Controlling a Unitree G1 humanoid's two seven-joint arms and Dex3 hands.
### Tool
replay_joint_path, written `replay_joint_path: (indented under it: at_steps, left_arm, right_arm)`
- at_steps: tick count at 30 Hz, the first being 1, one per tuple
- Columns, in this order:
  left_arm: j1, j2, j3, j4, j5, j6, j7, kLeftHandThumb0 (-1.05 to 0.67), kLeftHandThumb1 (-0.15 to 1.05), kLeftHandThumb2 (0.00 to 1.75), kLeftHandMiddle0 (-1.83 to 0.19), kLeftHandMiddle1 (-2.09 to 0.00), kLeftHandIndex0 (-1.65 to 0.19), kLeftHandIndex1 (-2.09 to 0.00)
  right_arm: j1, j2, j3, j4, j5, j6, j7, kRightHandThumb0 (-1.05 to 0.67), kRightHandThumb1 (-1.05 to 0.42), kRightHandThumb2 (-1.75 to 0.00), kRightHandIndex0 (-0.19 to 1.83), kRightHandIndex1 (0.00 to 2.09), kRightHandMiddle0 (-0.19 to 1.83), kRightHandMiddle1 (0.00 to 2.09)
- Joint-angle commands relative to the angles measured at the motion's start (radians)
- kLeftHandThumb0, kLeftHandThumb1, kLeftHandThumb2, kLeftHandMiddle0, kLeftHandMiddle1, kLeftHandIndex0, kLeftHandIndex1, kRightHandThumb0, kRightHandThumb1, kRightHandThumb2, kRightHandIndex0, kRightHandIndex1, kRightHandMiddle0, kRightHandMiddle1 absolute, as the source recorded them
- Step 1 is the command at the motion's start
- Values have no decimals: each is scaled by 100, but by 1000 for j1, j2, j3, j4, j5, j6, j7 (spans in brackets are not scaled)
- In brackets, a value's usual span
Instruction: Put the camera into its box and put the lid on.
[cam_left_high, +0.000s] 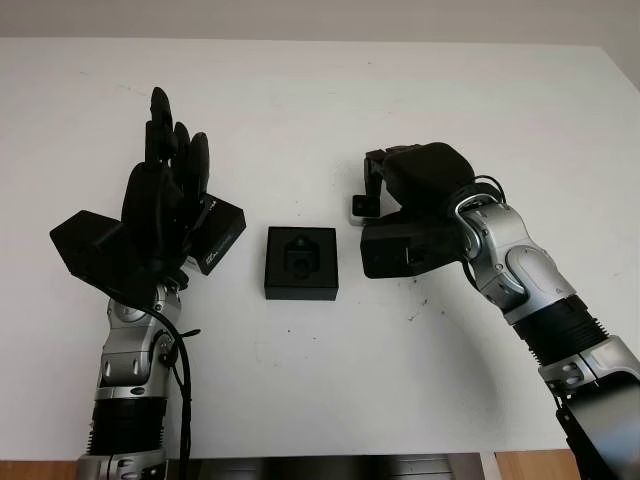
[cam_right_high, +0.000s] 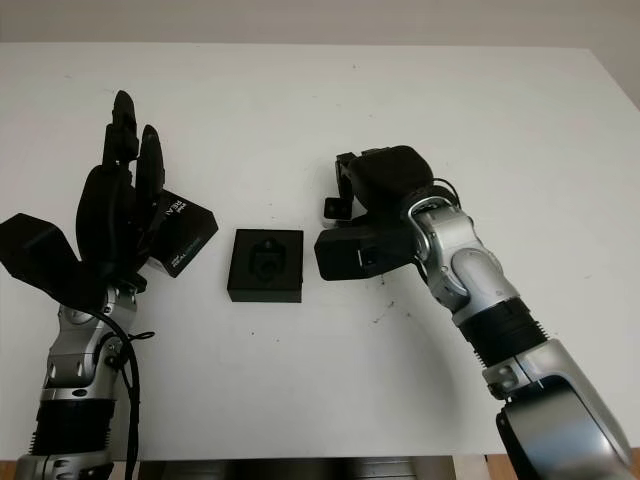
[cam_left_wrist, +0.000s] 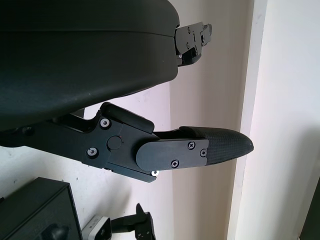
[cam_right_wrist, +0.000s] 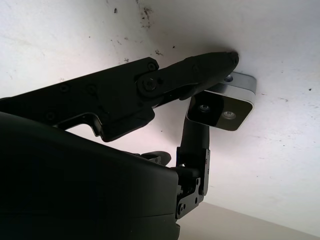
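On the white counter (cam_left_high: 300, 90) the left hand (cam_left_high: 165, 195) hangs open near the lid (cam_left_high: 215, 232), while the box (cam_left_high: 301, 263) lies open at centre. Just right of it, the right hand (cam_left_high: 385, 190) closes its fingers (cam_right_wrist: 200, 70) on the small camera (cam_right_wrist: 227, 107); the pinch looks shallow, so it might slip or snag the box's rim

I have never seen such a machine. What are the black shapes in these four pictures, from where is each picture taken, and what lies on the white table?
This is a humanoid robot with two arms, each ending in a black three-finger hand. The two wide pictures come from cameras in its head, looking down at the white table. The two close pictures come from cameras at its wrists.

In the middle lies the open black square box. Its flat black lid lies beside it, partly behind the raised left hand, which is open and holds nothing.

The right hand reaches down to the small silver-and-black camera. Its fingers touch the camera, but a firm grasp cannot be confirmed.
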Motion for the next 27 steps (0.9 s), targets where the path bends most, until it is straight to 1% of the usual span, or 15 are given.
replay_joint_path:
  at_steps: [1, 5, 11, 14, 19, 27]
  left_arm:
    - [4, 5, -3, -8, 9, -7, -3, -77, 105, 48, 19, 0, 19, 0]
    - [2, 2, -2, -5, 14, -7, 5, -78, 105, 47, 19, 0, 19, 0]
    - [3, 3, -1, -5, 12, -9, -1, -77, 105, 47, 19, 0, 19, 0]
    - [5, 6, -1, -10, 9, 2, -7, -78, 105, 47, 19, 0, 19, 0]
    - [3, -4, 5, -7, 0, -9, -4, -76, 105, 46, 19, 0, 19, 0]
    - [5, 4, -2, -11, 12, -3, -6, -77, 105, 49, 19, 0, 19, 0]
  right_arm:
    - [-1, 3, 5, -4, 8, -4, 2, -68, -96, -6, 32, 9, 18, 172]
    - [0, 2, 7, -7, 7, -6, 0, -69, -96, -5, 32, 8, 14, 175]
    - [-1, 1, 12, -15, 6, -1, 19, -69, -96, -5, 30, 7, 12, 173]
    - [0, 2, 14, -17, 3, 4, 26, -68, -97, -6, 30, 6, 11, 168]
    - [1, 1, 14, -18, 4, 2, 32, -67, -97, -5, 29, 6, 12, 167]
    - [1, -1, 20, -12, -1, -8, 19, -70, -96, -5, 29, 5, 8, 158]
